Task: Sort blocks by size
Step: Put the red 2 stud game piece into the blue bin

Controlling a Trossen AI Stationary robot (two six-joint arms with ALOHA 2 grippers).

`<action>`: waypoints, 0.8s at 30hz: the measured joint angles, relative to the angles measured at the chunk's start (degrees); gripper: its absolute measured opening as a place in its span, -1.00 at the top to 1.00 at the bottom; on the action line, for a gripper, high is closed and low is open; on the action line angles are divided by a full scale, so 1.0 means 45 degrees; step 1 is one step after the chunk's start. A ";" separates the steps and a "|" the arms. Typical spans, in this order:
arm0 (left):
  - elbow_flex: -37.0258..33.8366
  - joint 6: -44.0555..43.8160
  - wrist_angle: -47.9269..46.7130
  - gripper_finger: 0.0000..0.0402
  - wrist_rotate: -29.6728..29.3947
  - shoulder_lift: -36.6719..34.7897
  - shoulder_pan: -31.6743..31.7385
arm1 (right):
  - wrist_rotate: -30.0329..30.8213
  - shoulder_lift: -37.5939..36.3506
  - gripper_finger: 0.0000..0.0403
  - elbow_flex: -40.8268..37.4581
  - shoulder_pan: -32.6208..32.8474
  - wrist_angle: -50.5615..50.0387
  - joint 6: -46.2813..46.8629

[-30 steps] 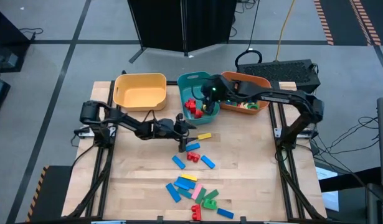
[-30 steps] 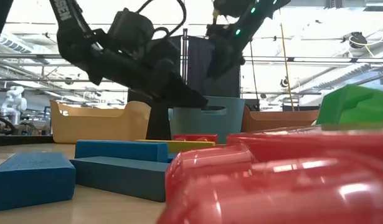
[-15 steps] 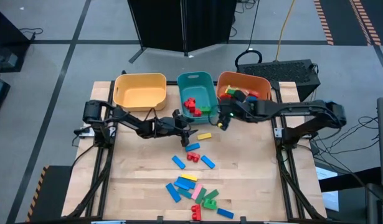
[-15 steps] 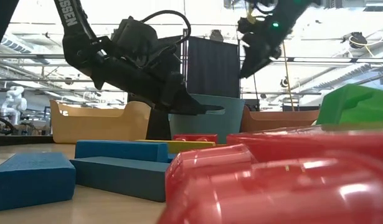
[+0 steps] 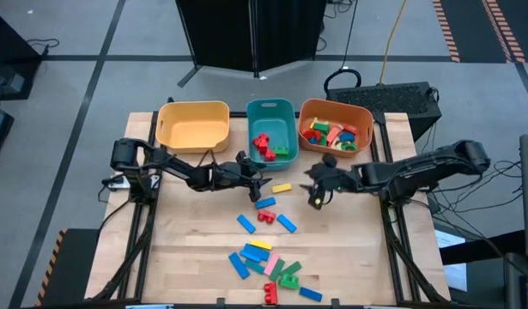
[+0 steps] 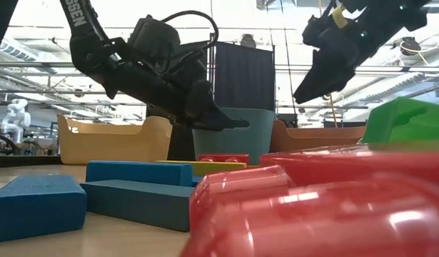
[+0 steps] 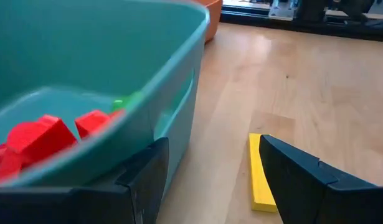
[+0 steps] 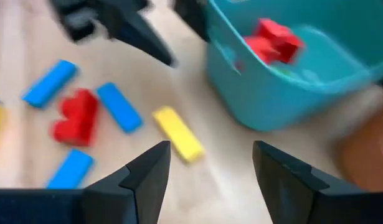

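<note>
Right hand (image 5: 316, 199) empty, fingers apart, above desk (image 5: 349, 249) near yellow bar (image 5: 282, 187). Left hand (image 5: 262, 180) likewise apart, beside teal bin (image 5: 271, 107). Best approach: straddle bar's narrow width, descend square, avoid left hand.

Both arms are dark — near-black links joined by rounded, drum-shaped housings. The left arm (image 5: 173, 169) ends in a bulky black wrist block with a black cable looping over its top, and white capital lettering runs down its upper link in the low view. Its fingers (image 7: 147, 177) are matte black, angular wedges with bevelled edges. The right arm (image 5: 418, 169) has the same dark finish — a small green light glows on its wrist, and a yellowish patch shows near the top. Its fingers (image 8: 147, 174) are likewise black, tapering plates.
</note>
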 joint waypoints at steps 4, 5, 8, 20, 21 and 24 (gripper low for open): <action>0.0000 0.0091 -0.0041 -0.20 0.0000 -0.0085 -0.0251 | -0.0068 0.1039 -0.07 -0.0331 0.0709 0.1961 0.0146; -0.0002 0.0133 -0.0256 -0.20 0.0004 -0.0141 -0.0327 | -0.0071 0.1387 -0.07 -0.0326 0.0873 0.2436 0.0140; -0.0005 0.0520 -0.0455 -0.20 0.0005 -0.0308 -0.0572 | -0.0072 0.2632 -0.07 -0.0324 0.1289 0.3882 -0.0058; 0.0000 0.1376 -0.4283 -0.20 -0.0219 -0.2753 -0.2207 | -0.0116 0.6316 -0.07 -0.0203 0.1794 0.8480 -0.0824; 0.0000 0.1446 -0.4500 -0.20 -0.0192 -0.2923 -0.2402 | -0.0121 0.6527 -0.07 -0.0070 0.1857 0.8482 -0.0824; 0.0000 0.1740 -0.5401 -0.20 -0.0180 -0.3319 -0.2991 | -0.0119 0.7284 -0.07 0.0517 0.2060 0.8494 -0.0912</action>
